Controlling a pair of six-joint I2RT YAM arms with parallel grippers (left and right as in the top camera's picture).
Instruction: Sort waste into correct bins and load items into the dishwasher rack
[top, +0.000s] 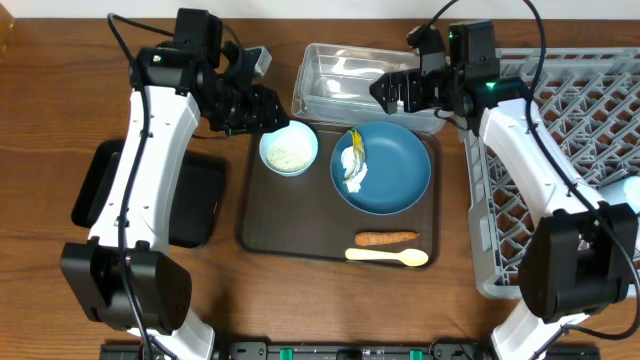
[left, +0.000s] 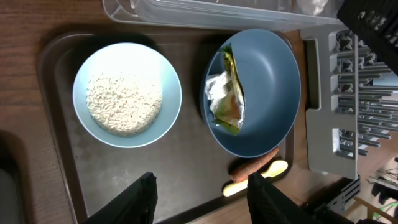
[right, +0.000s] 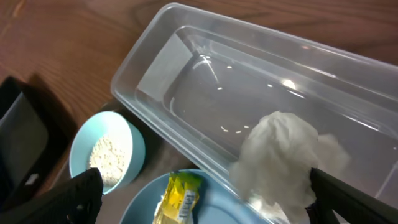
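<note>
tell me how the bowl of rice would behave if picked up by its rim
Probably rigid and smooth, so the pale blue bowl may slip from a rim pinch. The rice lies loose and shallow: likely little added weight, but it could spill if tipped.

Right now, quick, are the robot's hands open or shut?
Left gripper: open, holding nothing.
Right gripper: open, holding nothing.
</note>
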